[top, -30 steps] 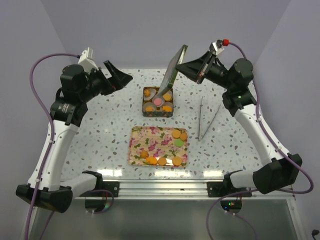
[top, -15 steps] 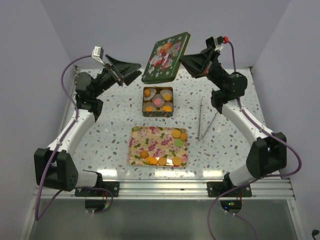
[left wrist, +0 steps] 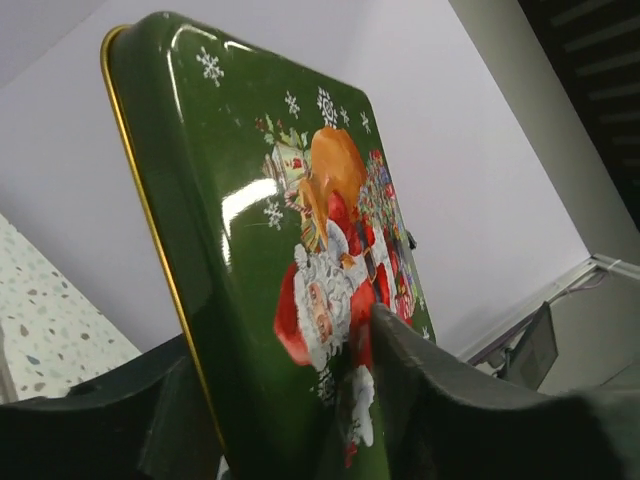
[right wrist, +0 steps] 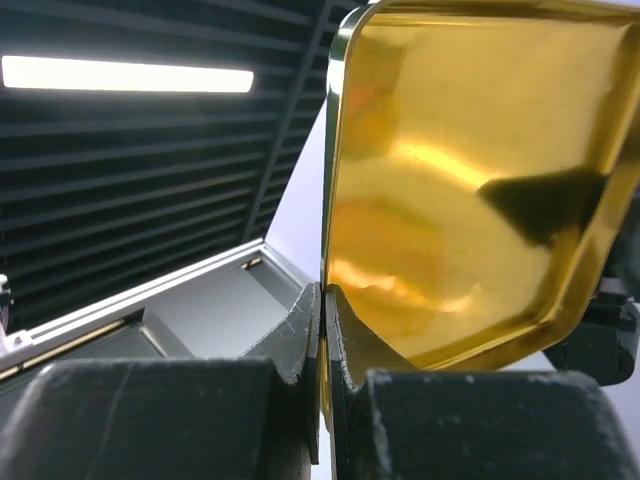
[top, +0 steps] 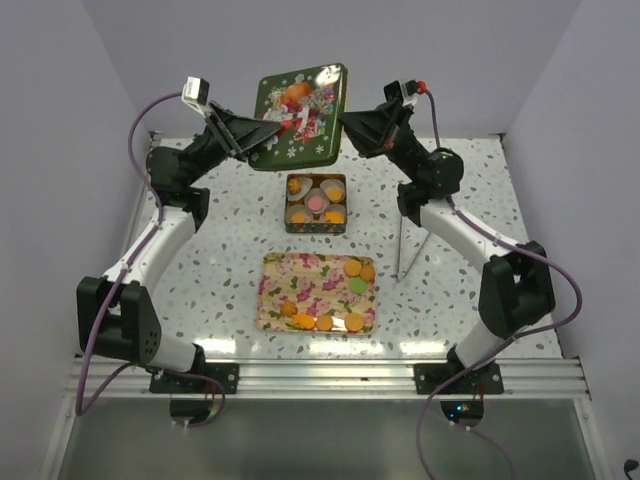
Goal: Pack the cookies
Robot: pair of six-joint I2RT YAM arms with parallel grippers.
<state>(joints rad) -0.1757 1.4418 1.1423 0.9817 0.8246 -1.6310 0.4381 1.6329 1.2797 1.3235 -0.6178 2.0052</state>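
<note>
The right gripper [top: 346,128] has its fingers drawn narrow, pinching the rim of the green Christmas tin lid [top: 300,105]. In the right wrist view the two fingers meet on the thin edge [right wrist: 322,295], with the lid's gold inner face [right wrist: 460,180] rising above them.

The left gripper [top: 268,140] is at the lid's opposite side. In the left wrist view its fingers stand fairly wide [left wrist: 282,335], with the lid's Santa-printed top [left wrist: 250,200] filling the gap between them. One finger [left wrist: 430,390] touches the painted face and the other lies against the gold rim. Whether they actually press cannot be told.

The lid hangs tilted in the air between the two arms, above the far part of the table [top: 210,260] and clear of everything on it.

Below it and slightly nearer, the open tin base [top: 289,203] sits on the table. It holds white paper cups with orange cookies and a pink cookie [top: 316,203] at its centre.

Nearer again, apart from the tin by a strip of table, lies the floral tray [top: 300,280]. More cookies [top: 324,322] lie on it: a row of orange ones along its near edge, and two orange and one green at its right end.

Metal tongs [top: 401,240] lie just right of the tray, not touching it, partly under the right arm.
</note>
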